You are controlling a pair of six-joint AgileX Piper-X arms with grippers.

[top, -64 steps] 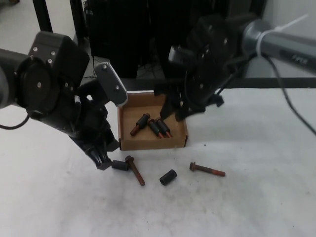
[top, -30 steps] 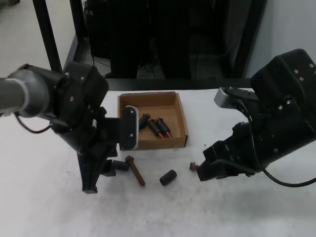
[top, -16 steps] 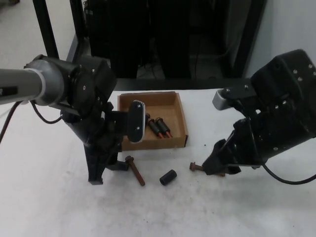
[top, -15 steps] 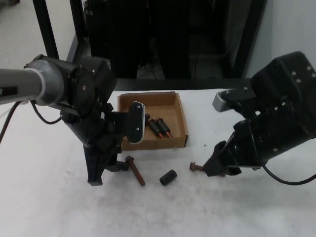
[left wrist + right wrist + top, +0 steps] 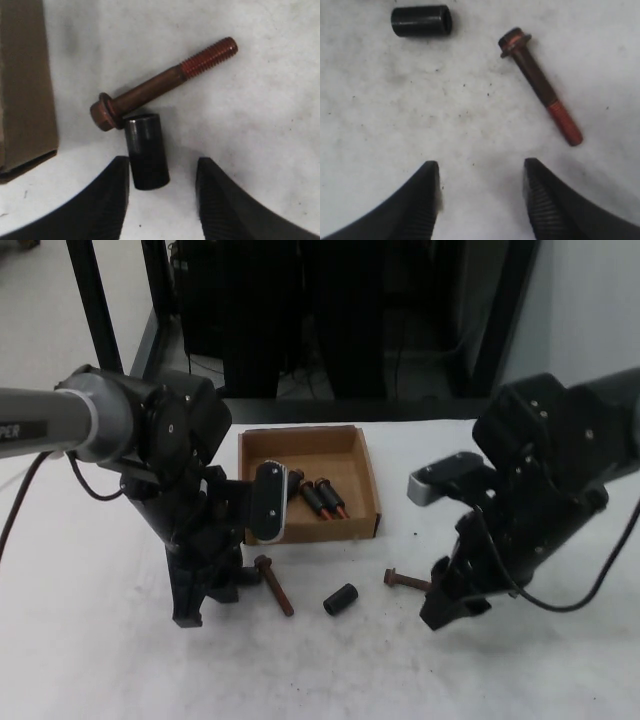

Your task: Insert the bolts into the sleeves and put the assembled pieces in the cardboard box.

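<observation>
My left gripper [image 5: 162, 166] stands open, its fingers on either side of a black sleeve [image 5: 146, 150] lying on the bench. A rusty bolt [image 5: 155, 87] lies with its head against that sleeve. In the high view this gripper [image 5: 207, 602] is just in front of the cardboard box [image 5: 300, 530], beside that bolt [image 5: 273, 585]. My right gripper [image 5: 481, 167] is open with nothing between its fingers, a short way from a second bolt [image 5: 540, 85] and a second sleeve [image 5: 421, 20]. In the high view the right gripper [image 5: 447, 612] sits near the bolt [image 5: 405, 580] and sleeve [image 5: 341, 598].
Three assembled pieces [image 5: 320, 497] lie inside the box. A corner of the box [image 5: 22, 90] is close to my left gripper. Dark frames and posts [image 5: 100, 300] stand beyond the bench's far edge. White bench surface [image 5: 330, 670] stretches in front of both arms.
The right arm has swung from over the box across to the right bolt. The left arm has turned and settled over the sleeve by the box.
</observation>
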